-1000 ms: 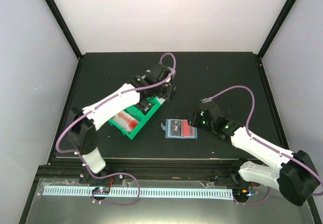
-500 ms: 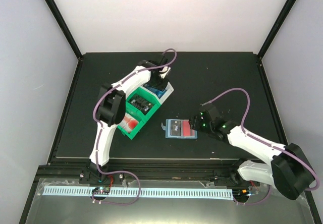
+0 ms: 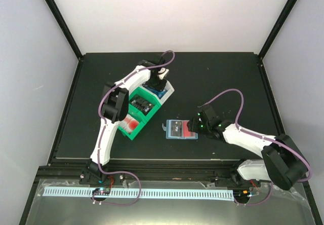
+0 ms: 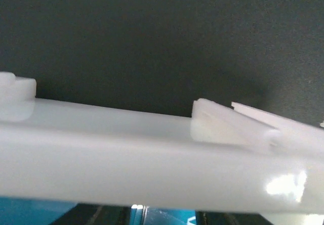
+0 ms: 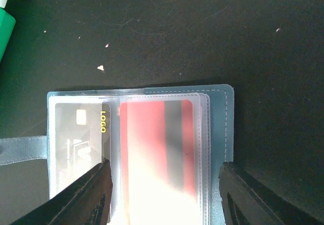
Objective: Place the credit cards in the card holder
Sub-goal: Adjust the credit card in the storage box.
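The left gripper (image 3: 162,75) has swung to the white bin (image 3: 169,91), its grip unreadable; the right gripper (image 5: 164,184), wide astride the red card (image 5: 147,149) in the wallet (image 5: 223,126), should seat it squarely.

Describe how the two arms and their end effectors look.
Both arms have white tubular links joined by black rounded joints: left arm, right arm. A purple cable loops along each. The right end effector has dark, blunt fingers, with small green lights glowing on the wrist behind it.
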You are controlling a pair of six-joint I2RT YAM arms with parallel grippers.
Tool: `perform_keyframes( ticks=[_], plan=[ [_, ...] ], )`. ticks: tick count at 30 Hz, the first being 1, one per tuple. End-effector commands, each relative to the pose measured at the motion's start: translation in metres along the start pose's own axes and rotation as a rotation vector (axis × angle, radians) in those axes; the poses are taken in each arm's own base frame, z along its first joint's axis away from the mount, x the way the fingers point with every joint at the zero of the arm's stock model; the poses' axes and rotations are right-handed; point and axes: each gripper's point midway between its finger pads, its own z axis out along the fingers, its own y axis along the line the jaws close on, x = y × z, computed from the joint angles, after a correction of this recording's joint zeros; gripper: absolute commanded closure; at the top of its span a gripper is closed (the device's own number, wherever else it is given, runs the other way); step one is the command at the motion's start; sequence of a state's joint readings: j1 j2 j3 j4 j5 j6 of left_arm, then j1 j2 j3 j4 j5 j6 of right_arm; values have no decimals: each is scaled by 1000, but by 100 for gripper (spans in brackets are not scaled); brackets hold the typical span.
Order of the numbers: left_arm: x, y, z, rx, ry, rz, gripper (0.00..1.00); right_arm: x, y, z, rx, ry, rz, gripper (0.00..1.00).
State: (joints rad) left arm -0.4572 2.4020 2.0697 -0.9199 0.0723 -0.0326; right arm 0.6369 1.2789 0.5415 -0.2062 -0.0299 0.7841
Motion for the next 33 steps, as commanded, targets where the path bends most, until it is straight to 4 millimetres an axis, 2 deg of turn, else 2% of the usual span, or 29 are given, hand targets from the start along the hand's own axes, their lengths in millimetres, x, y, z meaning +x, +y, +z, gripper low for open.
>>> perform_keyframes(
  ticks=[1,6,16,22,29,33],
  plan=[
    [3,-7,4,50,28,18,69,-3,1,3,-9,-12,-4,40],
    [5,-15,1,100,31,16,81,-3,-1,5,6,-8,1,41],
    [-10,-27,-34,146,-46,37,90,-7,-5,4,40,-14,-5,41],
    [-9,-36,-48,194,-57,50,91,-6,-9,5,62,-12,-5,41],
    [2,-51,-57,263,-28,67,91,-6,-9,5,61,-14,-4,41],
    [7,-57,-60,272,-20,82,87,-6,-8,5,55,-14,-4,41]
  ],
)
